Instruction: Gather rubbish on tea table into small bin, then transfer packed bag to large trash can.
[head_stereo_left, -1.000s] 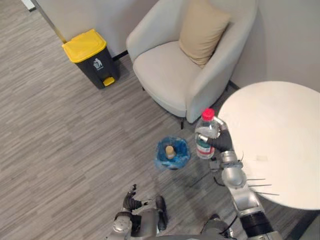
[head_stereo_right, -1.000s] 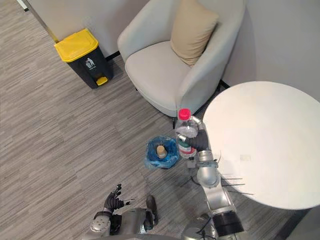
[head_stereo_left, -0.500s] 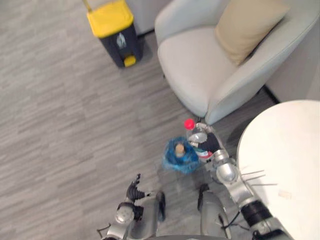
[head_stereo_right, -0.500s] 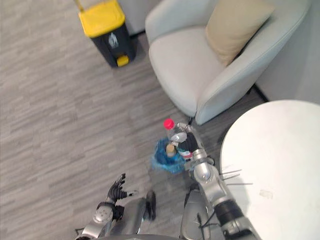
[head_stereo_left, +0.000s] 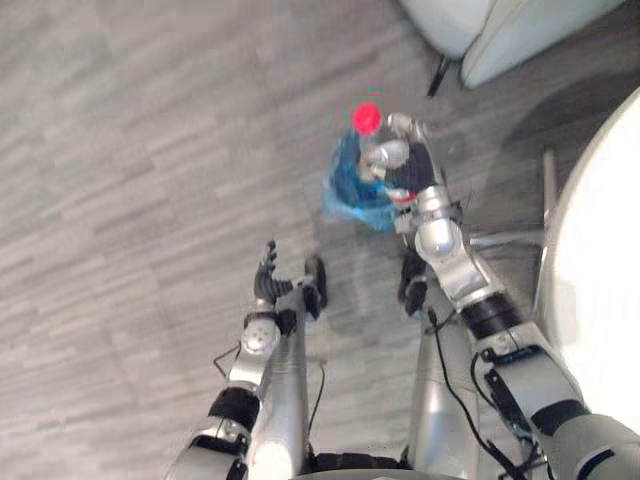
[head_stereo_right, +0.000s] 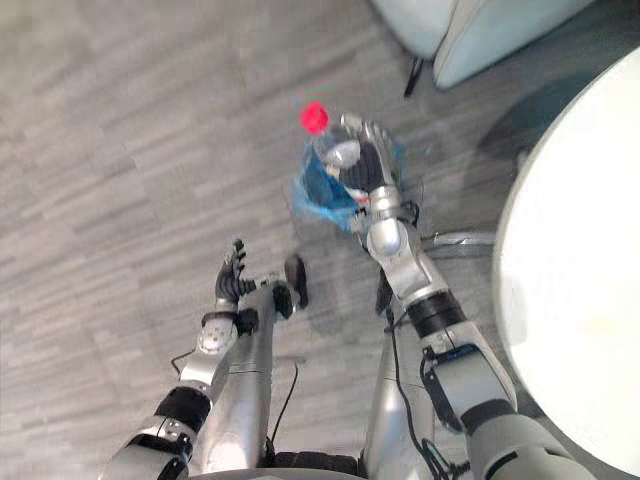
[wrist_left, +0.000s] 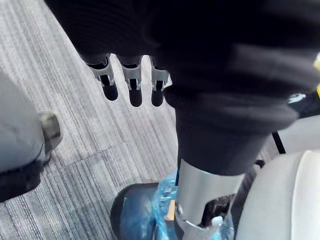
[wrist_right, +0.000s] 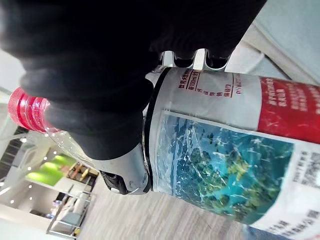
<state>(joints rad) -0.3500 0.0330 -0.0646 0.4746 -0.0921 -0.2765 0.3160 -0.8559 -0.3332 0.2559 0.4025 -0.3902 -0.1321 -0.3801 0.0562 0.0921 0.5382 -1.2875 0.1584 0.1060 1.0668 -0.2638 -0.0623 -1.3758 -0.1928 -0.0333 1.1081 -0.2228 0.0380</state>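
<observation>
My right hand (head_stereo_left: 407, 172) is shut on a clear plastic bottle (wrist_right: 225, 165) with a red, white and blue label; its fingers (wrist_right: 200, 57) curl round the body. The bottle's red cap (head_stereo_left: 366, 118) points away from me. Hand and bottle hang directly over the small bin (head_stereo_left: 350, 202), which is lined with a blue bag and stands on the floor. Most of the bin's inside is hidden under the hand. My left hand (head_stereo_left: 268, 284) hangs low at the left with straight fingers (wrist_left: 131, 85), holding nothing, a short way from the bin (wrist_left: 135, 215).
The round white tea table (head_stereo_left: 600, 290) runs along the right edge, its metal base (head_stereo_left: 500, 240) beside the bin. A light armchair (head_stereo_left: 500, 35) stands just beyond the bin. Grey wood-pattern floor (head_stereo_left: 130, 150) stretches away to the left.
The camera has tilted down, so the yellow-lidded can has left the picture. My right hand has carried the bottle from beside the table to over the blue-lined bin. The left arm has moved down.
</observation>
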